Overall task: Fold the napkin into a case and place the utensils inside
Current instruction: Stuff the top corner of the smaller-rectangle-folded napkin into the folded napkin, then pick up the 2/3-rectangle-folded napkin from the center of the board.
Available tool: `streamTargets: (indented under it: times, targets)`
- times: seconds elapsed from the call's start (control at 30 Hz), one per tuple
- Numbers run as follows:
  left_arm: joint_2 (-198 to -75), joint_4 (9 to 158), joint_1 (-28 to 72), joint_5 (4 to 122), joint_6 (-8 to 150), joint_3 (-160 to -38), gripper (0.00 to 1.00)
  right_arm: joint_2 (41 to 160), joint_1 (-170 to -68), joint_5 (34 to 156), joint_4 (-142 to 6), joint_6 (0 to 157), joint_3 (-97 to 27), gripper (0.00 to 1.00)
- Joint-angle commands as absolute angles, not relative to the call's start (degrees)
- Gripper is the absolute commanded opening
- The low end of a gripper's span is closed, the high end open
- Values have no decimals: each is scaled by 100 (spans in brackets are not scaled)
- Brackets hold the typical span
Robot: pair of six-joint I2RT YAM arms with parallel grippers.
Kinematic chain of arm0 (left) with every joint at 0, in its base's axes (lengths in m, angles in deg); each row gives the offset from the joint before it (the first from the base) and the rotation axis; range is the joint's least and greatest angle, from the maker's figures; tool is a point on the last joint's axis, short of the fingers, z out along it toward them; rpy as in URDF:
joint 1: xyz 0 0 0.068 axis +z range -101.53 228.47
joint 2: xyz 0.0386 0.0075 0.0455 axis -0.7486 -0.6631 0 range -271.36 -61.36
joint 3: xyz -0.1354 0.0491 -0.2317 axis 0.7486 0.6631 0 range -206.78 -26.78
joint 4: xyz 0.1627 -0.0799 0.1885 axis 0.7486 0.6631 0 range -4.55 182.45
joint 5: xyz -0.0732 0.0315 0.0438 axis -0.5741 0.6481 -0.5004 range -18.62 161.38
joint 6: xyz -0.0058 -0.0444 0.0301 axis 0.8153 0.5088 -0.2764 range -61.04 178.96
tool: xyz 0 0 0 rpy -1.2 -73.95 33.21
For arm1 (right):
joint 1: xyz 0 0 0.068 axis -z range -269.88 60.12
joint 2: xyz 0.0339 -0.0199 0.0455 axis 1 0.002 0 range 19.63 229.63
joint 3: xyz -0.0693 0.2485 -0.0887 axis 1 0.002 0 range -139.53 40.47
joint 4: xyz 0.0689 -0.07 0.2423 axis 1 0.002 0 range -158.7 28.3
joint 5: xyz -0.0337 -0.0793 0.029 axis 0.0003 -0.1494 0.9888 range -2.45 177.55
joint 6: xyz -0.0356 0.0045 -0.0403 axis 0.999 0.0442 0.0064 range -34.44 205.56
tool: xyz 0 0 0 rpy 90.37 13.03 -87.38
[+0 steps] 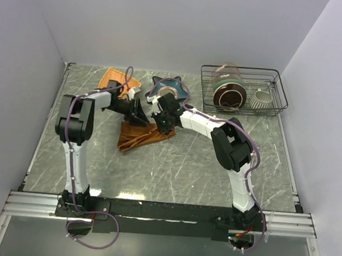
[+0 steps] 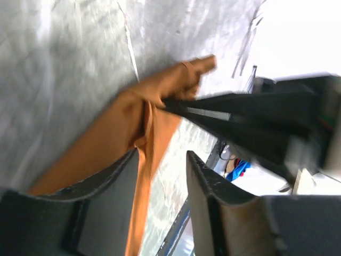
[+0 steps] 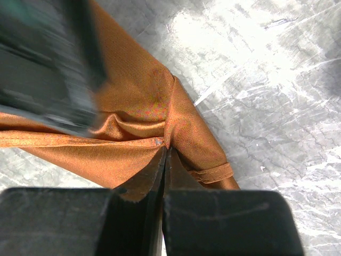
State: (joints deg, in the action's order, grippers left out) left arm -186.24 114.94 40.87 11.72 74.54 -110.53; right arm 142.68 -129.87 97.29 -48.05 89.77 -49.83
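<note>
Napkin (image 1: 139,137): lies crumpled on the grey marbled table (image 1: 186,159), left of centre, bunched into an uneven heap with one long strip running toward the near left. Not flat, and no pouch shape is visible.

Right gripper (image 1: 162,124): sits at the far right corner of the cloth. In the right wrist view its fingers (image 3: 144,186) are pressed together, with a ridge of the napkin (image 3: 133,96) pinched at the tips. A hemmed edge runs off to the left, and a folded corner lies just right of the tips.

Left gripper (image 1: 141,114): sits at the far edge of the cloth, just left of the right gripper. In the left wrist view its fingers (image 2: 106,184) stand apart. A strip of napkin (image 2: 117,133) runs along the inner face of one finger, but I cannot tell whether they touch. The black tips of the other gripper are seen biting the cloth ahead.

Elsewhere:
- Woven orange plate (image 1: 111,76) at far left.
- Dark blue dish (image 1: 163,82) behind the grippers.
- Wire rack (image 1: 279,92) at far right, holding a white cup (image 1: 261,99).
</note>
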Motion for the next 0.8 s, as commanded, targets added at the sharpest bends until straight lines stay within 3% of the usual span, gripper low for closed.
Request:
streamTargets:
  times: [0.0, 0.13, 0.37, 0.6, 0.77]
  targets:
    - [-17678, 11541, 4415, 837, 6848, -10747, 51, 14391, -12917, 9415, -4637, 8934, -4803, 0]
    - [-17106, 12356, 4793, 1274, 5383, -10781, 56, 14417, -12900, 9476, -4637, 8934, -4891, 0]
    - [-16675, 13730, 4592, 2346, 2490, -10879, 61, 14417, -12838, 9476, -4690, 8908, -4926, 0]
    - [-15647, 12554, 3443, 3541, 2073, -9614, 65, 14488, -12803, 9546, -4629, 8916, -5093, 0]
    - [-15681, 11763, 2975, 4131, 2372, -9384, 65, 14488, -12785, 9564, -4611, 8925, -5137, 0]
